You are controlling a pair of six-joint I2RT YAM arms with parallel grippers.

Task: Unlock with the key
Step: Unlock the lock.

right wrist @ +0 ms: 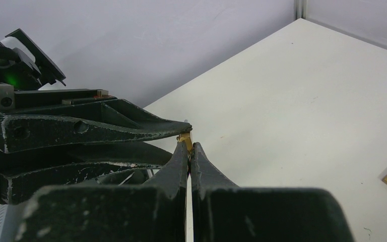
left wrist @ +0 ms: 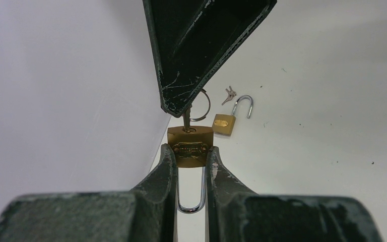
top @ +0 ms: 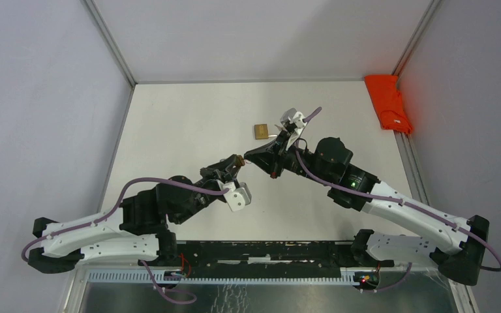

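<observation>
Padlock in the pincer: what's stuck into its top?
A key stands in the padlock, a ring beside it. The right pincer covers the key's head.

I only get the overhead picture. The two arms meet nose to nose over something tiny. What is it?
Observer: The left wrist camera shows a brass padlock clamped in the left jaws.
Visitor: And the other arm?
Observer: The right jaws are shut on a key, and its blade sits in the padlock's keyhole.
Visitor: Is it unlocked yet?
Observer: It looks not. Both legs of the shackle run up to the body.
</observation>
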